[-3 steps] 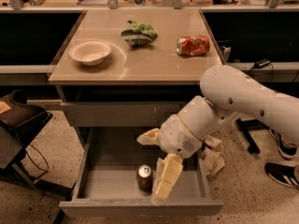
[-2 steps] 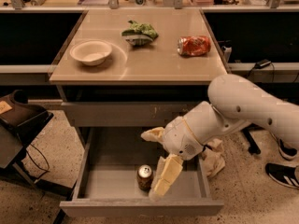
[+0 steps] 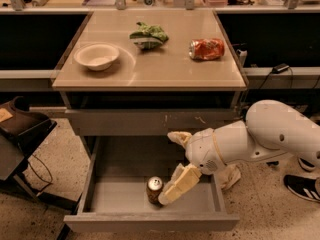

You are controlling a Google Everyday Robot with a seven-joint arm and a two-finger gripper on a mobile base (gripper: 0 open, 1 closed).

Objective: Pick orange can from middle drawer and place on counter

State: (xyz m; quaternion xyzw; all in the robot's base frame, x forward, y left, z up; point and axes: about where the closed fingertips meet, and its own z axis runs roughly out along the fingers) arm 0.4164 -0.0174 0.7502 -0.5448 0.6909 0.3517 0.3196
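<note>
1. Since a second ago the arm (image 3: 270,134) has sunk lower and swung right. The gripper (image 3: 168,167) has edged closer to the can (image 3: 154,189), which has not moved.
2. The can stands upright on the floor of the open drawer (image 3: 120,196), close to the near wall and about halfway across.
3. The gripper is inside the drawer, just right of the can. Its fingers are spread wide and hold nothing.
4. The near finger (image 3: 179,185) slants down to the left, and its tip is at the can's lower right side, touching it or nearly so. The far finger (image 3: 178,136) is at the back of the drawer, well apart from the can.
5. The can is left of the near finger, not between the two.
6. The counter (image 3: 165,71) above carries a bowl (image 3: 97,57) on the left, a green bag (image 3: 148,35) at the far middle and a crushed can (image 3: 206,49) on the right.
</note>
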